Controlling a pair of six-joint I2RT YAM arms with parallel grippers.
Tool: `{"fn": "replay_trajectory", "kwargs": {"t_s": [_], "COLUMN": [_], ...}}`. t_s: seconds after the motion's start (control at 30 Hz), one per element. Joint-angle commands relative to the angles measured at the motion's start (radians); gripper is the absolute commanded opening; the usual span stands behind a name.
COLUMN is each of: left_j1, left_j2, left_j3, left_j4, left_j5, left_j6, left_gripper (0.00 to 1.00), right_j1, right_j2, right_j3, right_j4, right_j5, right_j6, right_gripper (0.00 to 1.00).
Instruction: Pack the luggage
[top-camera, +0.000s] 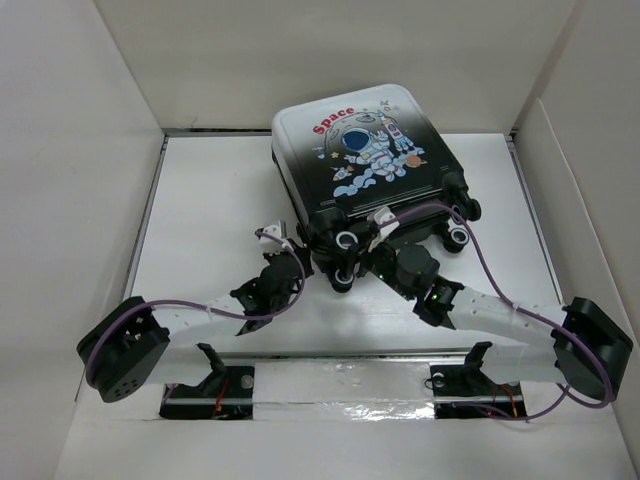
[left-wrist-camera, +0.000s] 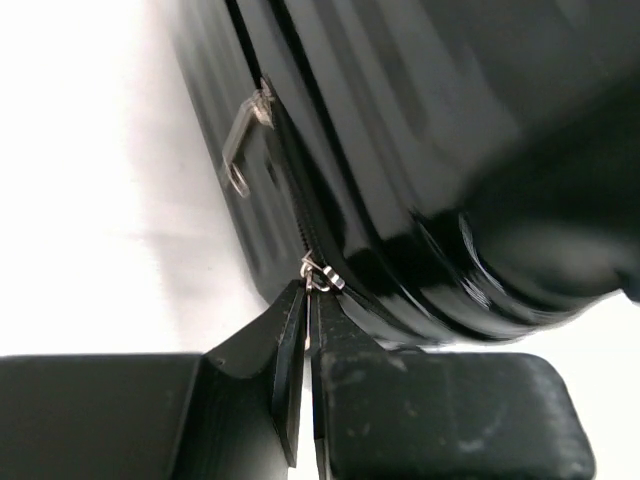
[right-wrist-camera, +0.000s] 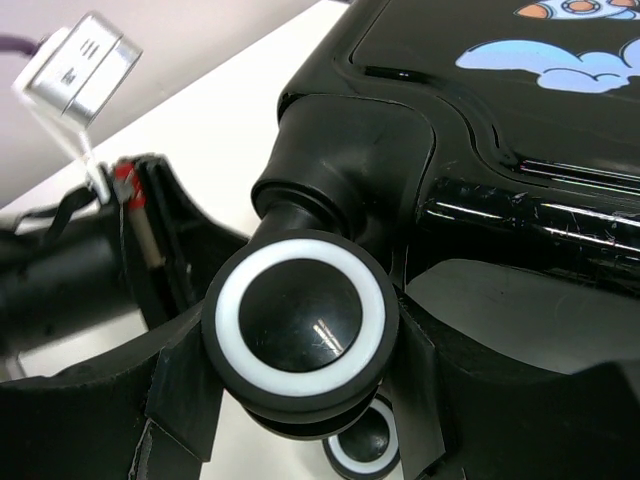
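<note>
The luggage (top-camera: 365, 150) lies flat and closed at the back middle of the white table, astronaut print up, wheels towards the arms. My left gripper (top-camera: 297, 250) is at its near left corner. In the left wrist view the gripper (left-wrist-camera: 308, 300) is shut on the metal zipper pull (left-wrist-camera: 318, 276) on the black shell's zipper line. My right gripper (top-camera: 366, 246) is at the near edge; in the right wrist view it (right-wrist-camera: 300, 345) closes around a black-and-white wheel (right-wrist-camera: 300, 318), one finger on each side. The inside of the luggage is hidden.
A second metal pull (left-wrist-camera: 240, 150) hangs further along the zipper. Another wheel (right-wrist-camera: 365, 455) sits below the gripped one. The left arm's silver wrist camera (right-wrist-camera: 85, 62) is close to the right gripper. White walls (top-camera: 90, 150) enclose the table on three sides.
</note>
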Motion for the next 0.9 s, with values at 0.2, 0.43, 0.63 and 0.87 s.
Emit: {"fn": "replay_trajectory", "kwargs": {"t_s": [0.2,0.43,0.63,0.87], "left_j1": [0.208,0.301,0.37,0.383], "left_j2": [-0.067,-0.021,0.0,-0.104], "left_j3": [-0.032,0.016,0.042,0.03], "left_j4": [-0.029,0.036,0.03,-0.093], "left_j5": [-0.049,-0.002,-0.003,0.011], "left_j6": [0.034,0.077,0.065,-0.041], "left_gripper": [0.0,0.0,0.0,0.57], "right_j1": [0.031,0.063,0.083,0.103], "right_j2": [-0.16,-0.197,-0.195,-0.119], "right_j3": [-0.022,-0.027,-0.014,0.035], "right_j4": [0.07,0.038,0.018,0.025], "right_j5": [0.001,0.004,0.009,-0.029], "right_j6": [0.007,-0.003,-0.014,-0.017], "right_gripper": [0.0,0.0,0.0,0.0]}}
